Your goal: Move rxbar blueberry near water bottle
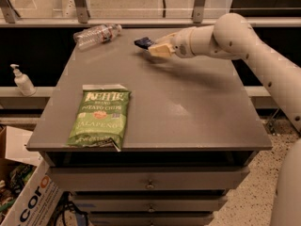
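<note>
While the arm reaches in over the table (pixel 188 102) from the right, the gripper (pixel 152 47) hangs above the far edge with its cream fingers pinched on one end of the rxbar blueberry (pixel 142 42). The dark bar juts out past the fingertips to their left and seems clear of the surface, with a shadow under it. Held by the end like this, the bar leads the way toward its goal and can be laid flat without the fingers touching the table first. The water bottle (pixel 96 34) lies on its side at the far left corner, to the left of the gripper and near it but with a gap between bar and cap. The green chip bag (pixel 99 117) lies well apart, toward the near left edge, out of the direct line to the bottle. By my judgement the carry is nearly done.
</note>
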`<state>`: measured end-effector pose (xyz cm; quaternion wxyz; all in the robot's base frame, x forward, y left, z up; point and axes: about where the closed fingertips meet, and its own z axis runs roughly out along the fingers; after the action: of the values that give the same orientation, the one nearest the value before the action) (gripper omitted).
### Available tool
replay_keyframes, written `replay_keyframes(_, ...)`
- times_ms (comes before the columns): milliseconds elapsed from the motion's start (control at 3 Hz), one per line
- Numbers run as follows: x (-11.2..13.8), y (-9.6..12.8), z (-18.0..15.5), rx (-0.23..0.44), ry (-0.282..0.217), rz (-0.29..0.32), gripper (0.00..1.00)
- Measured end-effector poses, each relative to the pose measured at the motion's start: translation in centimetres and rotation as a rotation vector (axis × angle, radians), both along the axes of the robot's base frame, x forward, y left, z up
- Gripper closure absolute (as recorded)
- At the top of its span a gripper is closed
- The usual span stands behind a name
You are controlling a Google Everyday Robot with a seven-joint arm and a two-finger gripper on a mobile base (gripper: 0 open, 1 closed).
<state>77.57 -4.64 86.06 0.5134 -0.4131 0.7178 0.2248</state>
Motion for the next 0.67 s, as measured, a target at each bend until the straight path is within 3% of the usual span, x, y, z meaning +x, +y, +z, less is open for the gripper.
replay_keyframes(667, 2.6, 5.6, -1.2, -0.054, -0.026, 0.065, 1.0)
